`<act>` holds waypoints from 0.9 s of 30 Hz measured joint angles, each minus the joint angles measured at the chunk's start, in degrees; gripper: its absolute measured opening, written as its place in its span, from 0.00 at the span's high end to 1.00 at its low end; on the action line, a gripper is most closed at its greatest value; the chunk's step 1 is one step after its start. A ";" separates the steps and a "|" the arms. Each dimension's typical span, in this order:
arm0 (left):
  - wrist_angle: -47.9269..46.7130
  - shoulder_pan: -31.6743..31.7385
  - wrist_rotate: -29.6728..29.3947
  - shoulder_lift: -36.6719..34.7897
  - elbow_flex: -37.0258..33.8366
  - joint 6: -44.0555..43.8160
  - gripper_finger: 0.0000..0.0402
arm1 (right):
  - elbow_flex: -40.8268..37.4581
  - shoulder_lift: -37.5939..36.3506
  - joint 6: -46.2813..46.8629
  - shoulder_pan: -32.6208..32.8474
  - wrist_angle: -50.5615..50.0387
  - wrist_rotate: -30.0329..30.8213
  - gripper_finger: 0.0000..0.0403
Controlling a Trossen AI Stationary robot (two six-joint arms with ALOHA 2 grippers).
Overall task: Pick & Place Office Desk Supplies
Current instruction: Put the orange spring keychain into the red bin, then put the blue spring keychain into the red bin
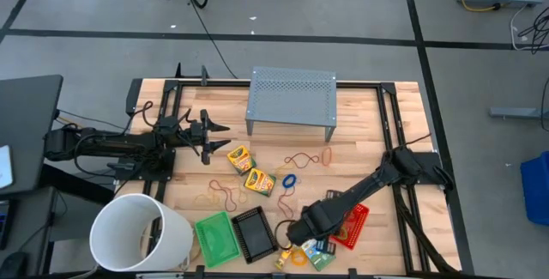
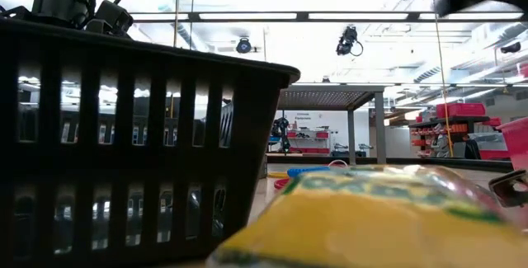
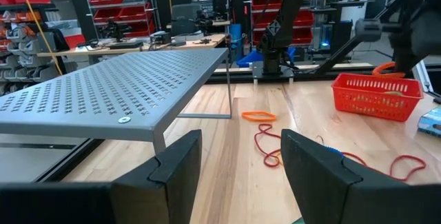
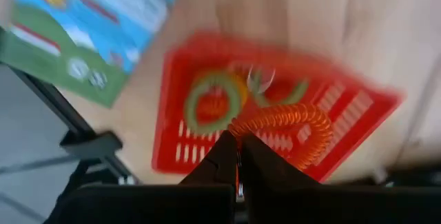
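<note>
Over the wooden tabletop (image 1: 360, 154) the right gripper (image 4: 238, 156), pinched on an orange coil ring (image 4: 286, 124), should drop it in the red mesh tray (image 4: 351, 117) (left gripper (image 3: 238, 165) waits, fingers apart).

The high view looks straight down on the whole counter (image 1: 360, 142). The low view sits at counter level, pressed close behind the black tray (image 2: 124, 136). Both wrist views, the right's much closer, share the red tray (image 3: 375, 96).
</note>
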 joint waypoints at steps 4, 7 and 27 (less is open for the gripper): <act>0.12 0.01 0.11 -0.01 0.02 0.00 0.49 | -4.55 -0.02 2.18 0.90 4.71 -5.23 0.99; 0.15 0.01 0.14 0.01 0.02 0.00 0.49 | -6.95 -0.02 3.58 1.07 6.35 -5.50 0.95; 0.12 -0.01 0.16 0.01 0.01 0.00 0.49 | -7.21 -2.23 5.94 -0.43 6.42 0.61 0.55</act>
